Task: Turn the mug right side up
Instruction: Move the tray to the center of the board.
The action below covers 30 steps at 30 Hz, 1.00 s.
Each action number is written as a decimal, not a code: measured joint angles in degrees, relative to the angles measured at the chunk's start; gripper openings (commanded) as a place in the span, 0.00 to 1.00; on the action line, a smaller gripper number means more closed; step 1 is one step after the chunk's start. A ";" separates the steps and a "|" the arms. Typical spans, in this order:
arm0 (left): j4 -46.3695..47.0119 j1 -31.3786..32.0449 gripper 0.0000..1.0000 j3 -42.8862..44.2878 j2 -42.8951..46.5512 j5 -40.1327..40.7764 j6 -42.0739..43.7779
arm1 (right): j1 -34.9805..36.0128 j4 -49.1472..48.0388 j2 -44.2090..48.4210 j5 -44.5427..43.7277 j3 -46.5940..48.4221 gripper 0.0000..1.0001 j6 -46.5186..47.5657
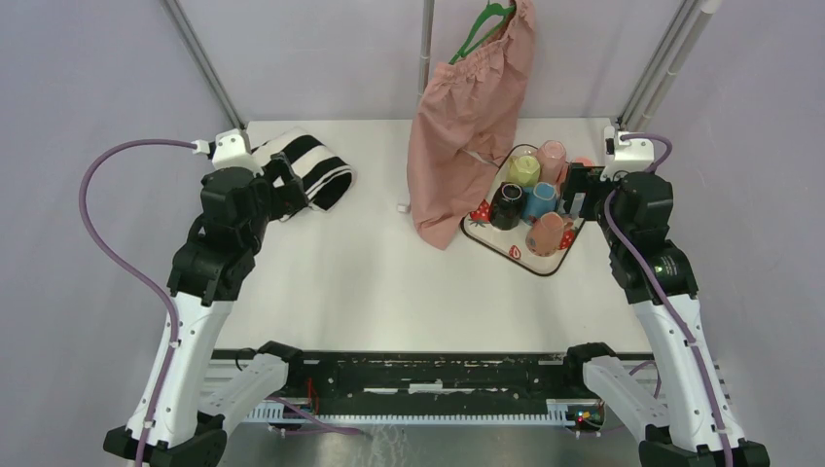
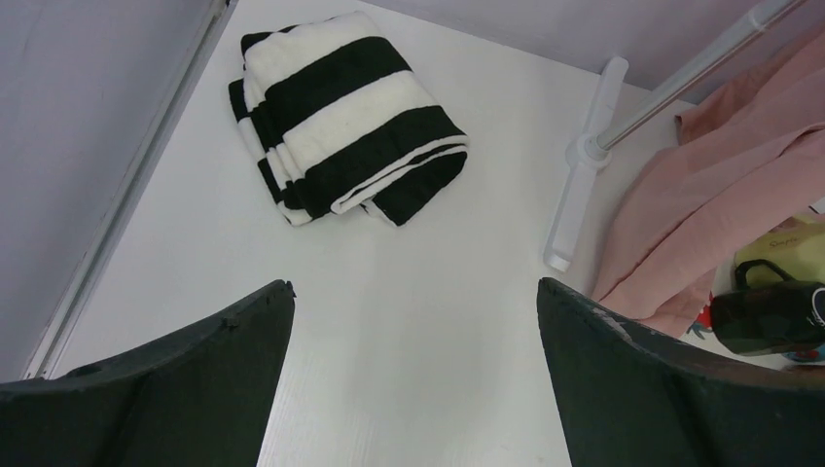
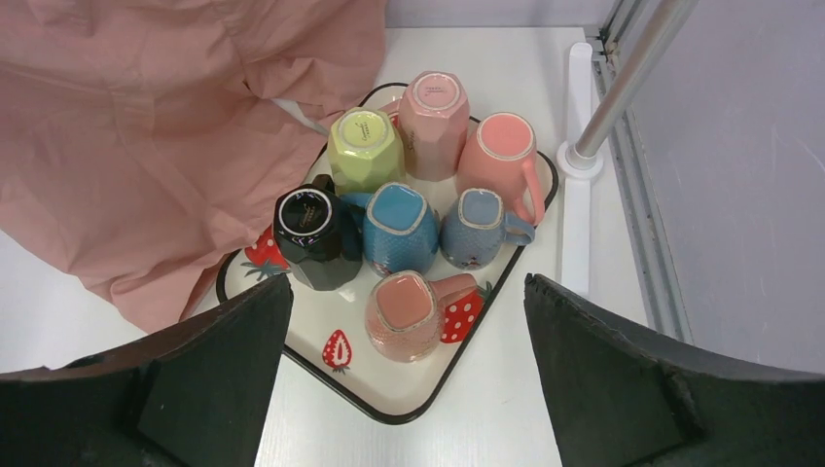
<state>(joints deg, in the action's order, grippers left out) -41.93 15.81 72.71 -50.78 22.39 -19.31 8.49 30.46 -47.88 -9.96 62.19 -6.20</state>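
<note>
Clearly, left end effector [image 2: 413, 287] and right end effector [image 3: 409, 280] gape empty; mugs [image 3: 400, 229] sit inverted

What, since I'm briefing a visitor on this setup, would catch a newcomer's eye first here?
Probably the seven colourful ceramic mugs, all bottom-up, clustered on a white strawberry-print tray at the far right of the white table. Next come the pink fabric garment hanging from a green hanger just left of the tray, and the folded black-and-white striped towel at the far left.
</note>
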 measured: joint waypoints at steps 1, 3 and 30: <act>-0.31 0.00 1.00 0.00 0.15 0.00 0.00 | 0.00 -0.02 -0.04 0.04 0.00 0.96 -0.09; -1.07 0.00 1.00 0.00 0.37 0.07 0.02 | 0.00 0.00 -0.11 0.17 0.00 0.96 -0.22; -2.12 0.00 1.00 -1.29 1.09 0.85 0.00 | 0.00 0.42 -5.22 -3.45 -1.27 0.95 -2.99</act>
<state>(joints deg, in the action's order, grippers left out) -44.05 15.81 71.42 -49.69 23.24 -19.31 8.49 30.87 -53.10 -13.41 60.93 -9.19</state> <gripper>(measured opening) 0.997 0.949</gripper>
